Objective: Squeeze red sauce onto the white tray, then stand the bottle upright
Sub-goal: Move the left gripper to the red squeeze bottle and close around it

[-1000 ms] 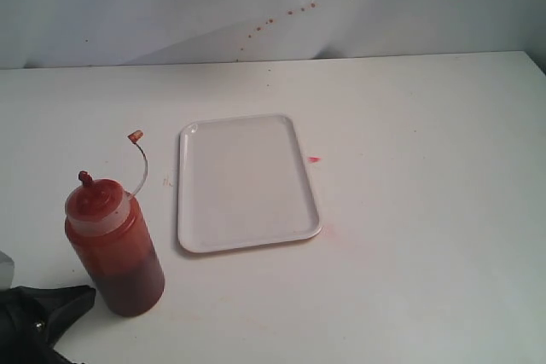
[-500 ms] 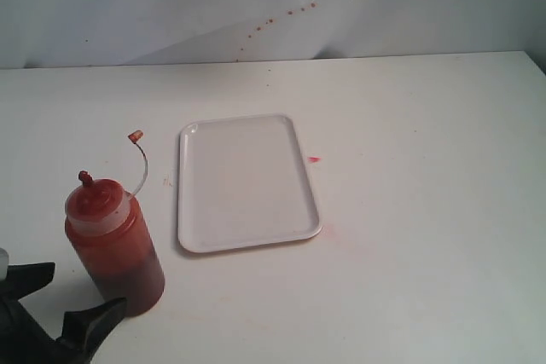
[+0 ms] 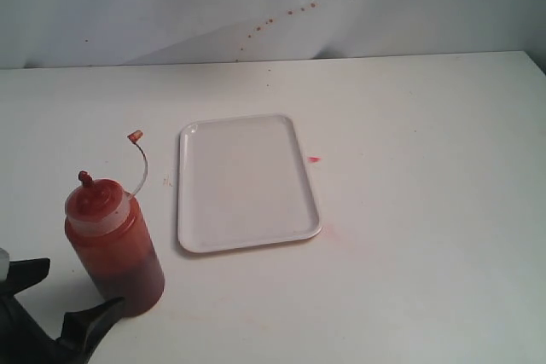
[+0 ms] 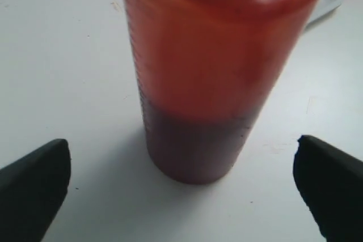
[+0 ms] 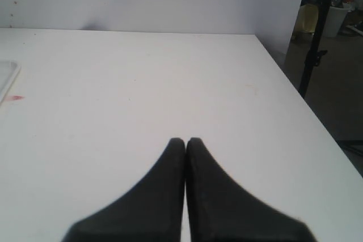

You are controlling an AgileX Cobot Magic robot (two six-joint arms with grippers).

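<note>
The bottle (image 3: 115, 245) stands upright at the front left of the white table, dark red sauce in its lower part, its thin cap strap (image 3: 141, 164) curling up beside the nozzle. My left gripper (image 3: 66, 294) is open just in front of the bottle's base. In the left wrist view the bottle (image 4: 210, 72) stands between the spread fingertips of the left gripper (image 4: 181, 145), untouched. The white tray (image 3: 247, 181) lies flat to the bottle's right, and no red sauce shows on it. My right gripper (image 5: 185, 140) is shut on nothing, above bare table.
A small red spot (image 3: 314, 159) and a faint pink smear (image 3: 330, 229) mark the table right of the tray. Red specks (image 3: 290, 13) dot the back wall. The table's right edge (image 5: 283, 66) drops off near the right gripper.
The left gripper has opened. Over the last half second it has barely moved. Bottle and tray have stayed put.
</note>
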